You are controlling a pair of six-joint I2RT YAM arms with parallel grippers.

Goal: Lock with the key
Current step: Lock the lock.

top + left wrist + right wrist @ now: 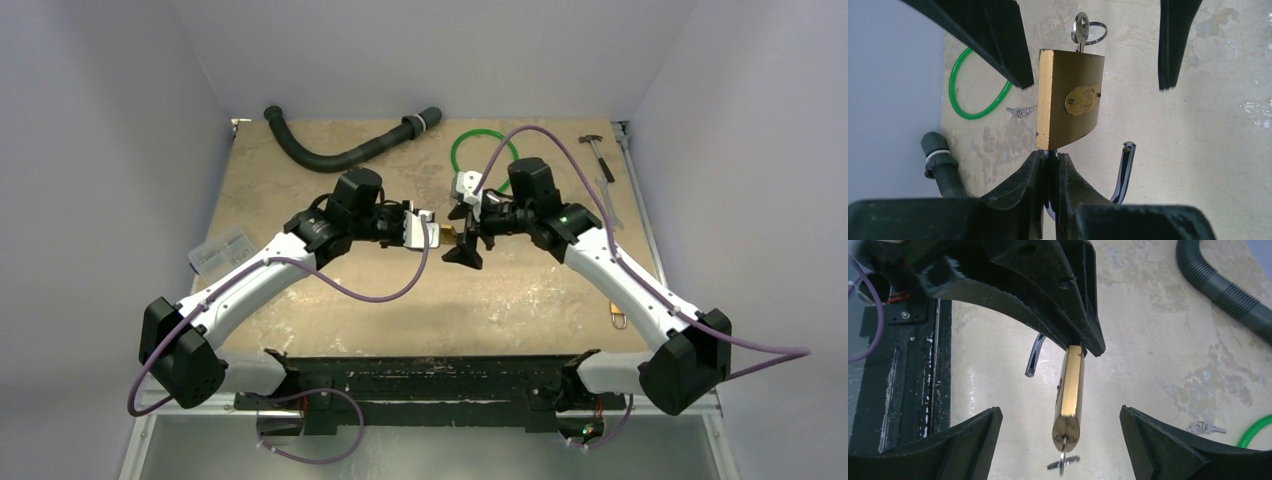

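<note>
The brass lock [1070, 100] hangs in the air over the middle of the table [300, 180]. My left gripper [1050, 155] is shut on its silver shackle, whose free end [1125, 170] curves out to the right, clear of the lock body. The key [1080, 31] sticks out of the lock's far end with a ring through it. In the right wrist view the lock [1070, 390] points at the camera, with the key [1063, 460] at its tip. My right gripper [1060, 410] is open, one finger on each side of that end, touching neither lock nor key.
A green cable loop [484, 150] and a black corrugated hose [340, 150] lie at the back. A small hammer [598, 155] is at the back right. Spare keys [1018, 111] lie near the loop. A clear plastic box [220, 252] sits at the left edge.
</note>
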